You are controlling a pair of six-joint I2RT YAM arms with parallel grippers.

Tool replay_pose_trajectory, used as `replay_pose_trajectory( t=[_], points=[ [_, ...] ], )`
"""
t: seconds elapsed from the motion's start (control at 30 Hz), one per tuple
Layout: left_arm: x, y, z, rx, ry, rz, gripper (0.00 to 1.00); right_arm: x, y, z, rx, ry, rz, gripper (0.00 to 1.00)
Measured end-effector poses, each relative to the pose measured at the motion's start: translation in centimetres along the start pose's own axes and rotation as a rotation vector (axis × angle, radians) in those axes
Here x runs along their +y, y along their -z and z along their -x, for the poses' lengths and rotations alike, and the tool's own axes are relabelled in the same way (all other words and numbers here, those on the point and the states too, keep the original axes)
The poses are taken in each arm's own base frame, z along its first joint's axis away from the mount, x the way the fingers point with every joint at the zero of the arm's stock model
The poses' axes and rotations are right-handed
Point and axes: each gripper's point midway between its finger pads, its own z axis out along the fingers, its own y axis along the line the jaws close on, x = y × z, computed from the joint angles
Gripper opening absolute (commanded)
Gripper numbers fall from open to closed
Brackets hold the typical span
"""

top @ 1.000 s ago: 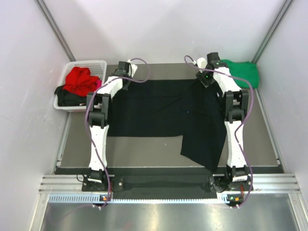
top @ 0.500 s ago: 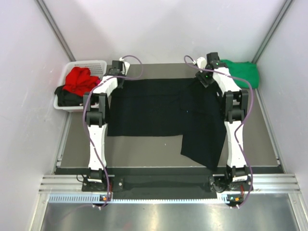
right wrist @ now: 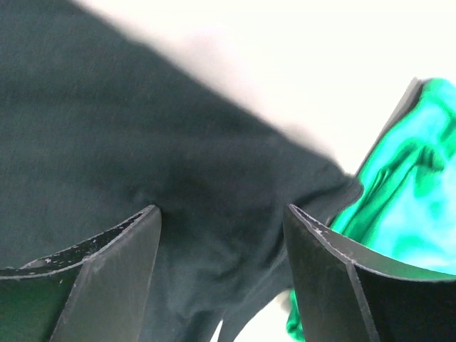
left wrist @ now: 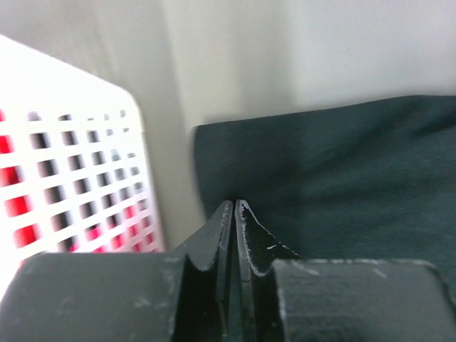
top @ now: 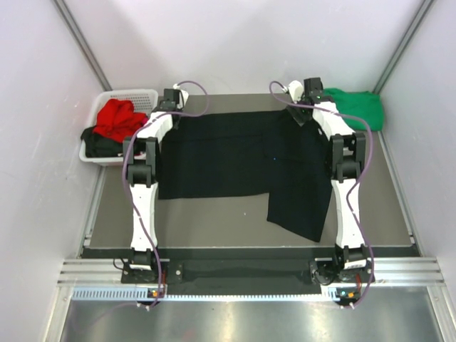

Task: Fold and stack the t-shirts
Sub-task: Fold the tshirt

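Observation:
A large black t-shirt [top: 235, 153] lies spread on the table, its right part folded down toward the near edge. My left gripper [top: 173, 107] is at the shirt's far left corner. In the left wrist view the left gripper [left wrist: 234, 204] has its jaws pressed together at the cloth [left wrist: 342, 164]. My right gripper [top: 299, 114] is at the far right corner. In the right wrist view the right gripper [right wrist: 222, 208] stands wide open over the black cloth [right wrist: 107, 128]. A green t-shirt [top: 360, 107] lies folded at the far right and also shows in the right wrist view [right wrist: 406, 185].
A white lattice basket [top: 135, 94] stands at the far left and holds a red t-shirt [top: 117, 117] and a black one [top: 100, 144]. The basket [left wrist: 71, 128] is close to the left of my left fingers. Walls close in the table on three sides.
The left gripper moved left and farther away to the shirt's far corner. The whole black shirt slid toward the back wall. The right gripper shifted slightly farther back.

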Motion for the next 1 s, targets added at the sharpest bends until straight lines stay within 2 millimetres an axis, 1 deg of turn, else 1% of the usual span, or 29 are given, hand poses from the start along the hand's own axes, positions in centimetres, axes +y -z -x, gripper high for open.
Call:
replay_pose_trajectory(
  t=[0.03,0.1,0.13,0.17,0.2,0.23,0.27,0.3,0.37,0.43,0.47,0.5,0.53,0.57,0.6,0.63,0.67,0.7,0.73,0.77,0.83,0.87,0.9,0.93,0.97,1.0],
  points=[
    [0.3,0.2,0.1,-0.001,0.002,0.008,0.13,0.1,0.2,-0.2,-0.005,-0.001,-0.002,0.71],
    [1.0,1.0,0.7,-0.012,0.009,0.025,0.2,0.6,1.6,-0.7,-0.004,-0.002,0.016,0.73],
    [1.5,1.7,1.4,-0.025,0.014,0.03,0.22,0.8,2.8,-0.8,-0.009,-0.003,0.026,0.74],
    [2.1,2.8,2.3,-0.045,0.023,0.038,0.27,0.8,4.4,-0.6,-0.024,-0.004,0.031,0.75],
    [2.9,4.1,3.5,-0.073,0.033,0.047,0.29,0.7,6.1,-0.1,-0.05,-0.001,0.036,0.75],
    [3.7,5.6,4.8,-0.106,0.047,0.054,0.31,0.3,8.3,0.8,-0.088,0.006,0.03,0.75],
    [4.5,7.5,6.4,-0.151,0.063,0.053,0.31,-0.5,10.8,1.8,-0.132,0.013,0.015,0.75],
    [5.2,9.3,7.9,-0.193,0.076,0.053,0.31,-1.1,12.8,2.9,-0.175,0.023,-0.002,0.75],
    [6.8,13.8,10.9,-0.292,0.101,0.058,0.31,-2.8,18.4,5.2,-0.28,0.049,-0.056,0.75],
    [8.3,18.1,13.1,-0.38,0.122,0.069,0.33,-4.0,23.4,6.9,-0.37,0.07,-0.106,0.75],
    [8.8,19.9,13.8,-0.419,0.129,0.07,0.33,-4.4,25.4,7.3,-0.4,0.076,-0.124,0.75],
    [9.0,21.1,14.2,-0.443,0.131,0.065,0.33,-4.7,26.7,7.4,-0.418,0.075,-0.136,0.74],
    [9.0,22.2,14.3,-0.461,0.133,0.059,0.32,-4.8,27.4,7.3,-0.425,0.073,-0.142,0.73],
    [8.9,22.7,14.1,-0.463,0.131,0.047,0.32,-4.8,27.8,6.9,-0.42,0.065,-0.139,0.72],
    [8.5,22.7,13.6,-0.456,0.13,0.034,0.32,-4.7,27.5,6.3,-0.407,0.052,-0.129,0.71],
    [7.9,22.2,12.8,-0.437,0.127,0.015,0.32,-4.4,26.9,5.4,-0.382,0.033,-0.108,0.7],
    [7.0,21.5,11.8,-0.408,0.123,-0.013,0.32,-3.2,25.7,4.0,-0.341,0.016,-0.045,0.68],
    [5.9,20.5,10.5,-0.371,0.116,-0.045,0.32,-3.0,25.3,3.4,-0.325,0.007,-0.029,0.67],
    [4.6,19.5,8.9,-0.33,0.109,-0.077,0.32,-1.8,24.5,2.2,-0.289,0.01,0.028,0.67],
    [3.1,18.5,6.8,-0.272,0.094,-0.119,0.32,-0.5,23.9,0.7,-0.246,0.017,0.088,0.65],
    [0.2,16.9,2.2,-0.156,0.06,-0.2,0.33,2.7,23.2,-2.7,-0.168,0.074,0.206,0.63],
    [-1.0,16.4,-0.1,-0.095,0.045,-0.233,0.33,4.4,23.1,-4.5,-0.131,0.112,0.262,0.62],
    [-2.0,16.1,-2.2,-0.046,0.032,-0.261,0.33,6.0,23.0,-6.3,-0.108,0.17,0.301,0.62],
    [-2.7,16.0,-3.9,-0.002,0.02,-0.282,0.33,7.9,23.4,-8.6,-0.072,0.228,0.353,0.62],
    [-3.2,16.0,-5.2,0.029,0.011,-0.297,0.33,9.8,24.1,-10.8,-0.046,0.288,0.401,0.61],
    [-3.5,16.0,-5.8,0.044,0.007,-0.305,0.33,11.2,24.7,-12.5,-0.037,0.349,0.43,0.61]
  ],
)
